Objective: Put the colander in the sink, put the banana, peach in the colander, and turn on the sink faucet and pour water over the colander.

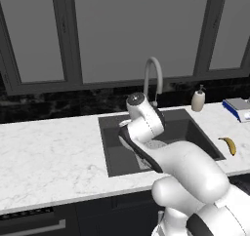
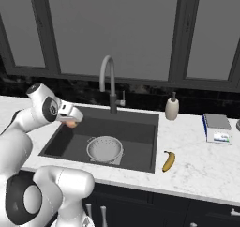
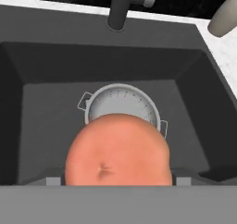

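orange-pink fills the lower middle of the hand view: the peach [image 3: 118, 150] is held between the jaws of the gripper [image 3: 118, 181], spread wide around the fruit, with the two dark tips just seen at either side of it. from the right base view the gripper [image 2: 70, 120] is seen above the left edge of the sink [image 2: 140, 148], a sliver of the peach [image 2: 71, 124] showing under the hand. in the left base view the hand is hidden behind the arm's own wrist, over the sink [image 1: 195, 132].

the colander [image 3: 121, 102] is seen below the peach in the hand view, upright on the floor of the sink [image 3: 41, 112], its small side handles showing left and right. in the right base view the colander [image 2: 104, 149] is found sitting on the lighter plate at the bottom of the basin, toward the front, empty as far as can be told. a sliver of the colander [image 1: 157, 145] is glimpsed past the arm in the left base view.

the banana [image 2: 168, 161] is lying on the marble counter [image 2: 201, 165] just right of the sink, apart from the rim; it is also seen in the left base view [image 1: 228, 145]. the sink faucet [image 2: 109, 83] is standing behind the basin, spout arched over it, and no water is seen running. a beige soap dispenser [image 2: 172, 108] is placed at the back right corner, and a flat grey and blue object [image 2: 216, 127] is lying farther right.
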